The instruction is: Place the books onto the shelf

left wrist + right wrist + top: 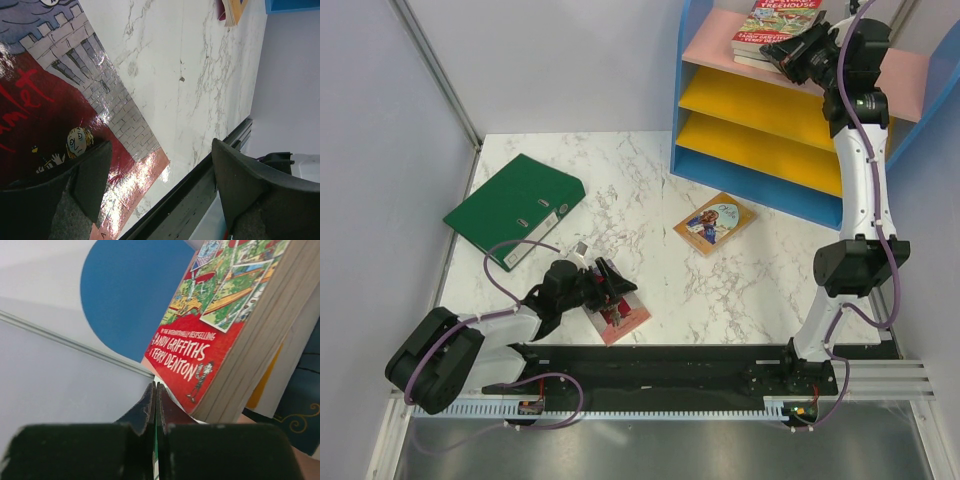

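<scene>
Several books (775, 28) lie stacked on the pink top board of the shelf (760, 110). On top of the stack is the red illustrated book (210, 340). My right gripper (156, 395) is shut with nothing between its fingers, its tips at that book's near corner (775, 50). A pink-red book with a castle (60, 100) lies on the table near the front edge (623, 318). My left gripper (612, 290) hangs open just above it, one finger (92, 175) over the cover and the other (240, 185) short of the table's edge. A purple-orange book (713, 222) lies flat mid-table.
A big green binder (515, 208) lies at the left of the marble table (620, 190). A black rail (200, 200) runs along the table's near edge. Grey walls enclose both sides. The two yellow boards (750, 100) hold nothing that shows.
</scene>
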Available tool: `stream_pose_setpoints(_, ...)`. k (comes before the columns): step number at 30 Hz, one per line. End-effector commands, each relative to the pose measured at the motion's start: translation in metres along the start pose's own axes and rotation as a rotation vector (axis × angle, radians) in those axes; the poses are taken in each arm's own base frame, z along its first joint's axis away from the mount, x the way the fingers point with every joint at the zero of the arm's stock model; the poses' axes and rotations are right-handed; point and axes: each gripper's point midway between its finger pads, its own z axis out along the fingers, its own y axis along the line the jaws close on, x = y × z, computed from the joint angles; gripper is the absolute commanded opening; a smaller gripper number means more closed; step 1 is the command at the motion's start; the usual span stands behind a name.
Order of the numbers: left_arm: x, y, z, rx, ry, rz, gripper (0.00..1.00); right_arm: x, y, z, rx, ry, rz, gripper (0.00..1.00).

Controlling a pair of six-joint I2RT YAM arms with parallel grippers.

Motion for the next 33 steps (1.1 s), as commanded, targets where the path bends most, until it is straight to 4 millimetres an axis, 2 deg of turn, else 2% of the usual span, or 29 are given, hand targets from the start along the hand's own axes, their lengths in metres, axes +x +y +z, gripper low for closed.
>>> stream_pose_setpoints(1,0.012,0.015,-0.001,-0.041,0.035,0.016,0.88,-0.008,-0.001,-0.004,0.019,-0.039,-0.029,0.00)
stream_pose_setpoints(9,0.011,0.014,-0.002,-0.038,0.032,0.017,0.88,-0.012,-0.014,-0.004,0.047,-0.047,-0.022,0.00)
stream_pose_setpoints(19,0.011,0.014,-0.002,-0.038,0.032,0.017,0.87,-0.028,-0.025,-0.016,0.065,-0.071,-0.013,0.00)
stream_pose_setpoints(25,0.011,0.014,-0.002,-0.036,0.032,0.018,0.88,-0.026,-0.002,-0.032,0.026,-0.073,-0.048,0.00)
stream_pose_setpoints(30,0.011,0.011,-0.002,-0.024,0.035,0.023,0.88,-0.008,0.013,-0.055,0.011,-0.044,-0.086,0.00)
stream_pose_setpoints(33,0.009,0.007,-0.004,-0.008,0.025,0.034,0.88,0.010,0.017,-0.075,0.006,-0.020,-0.093,0.05)
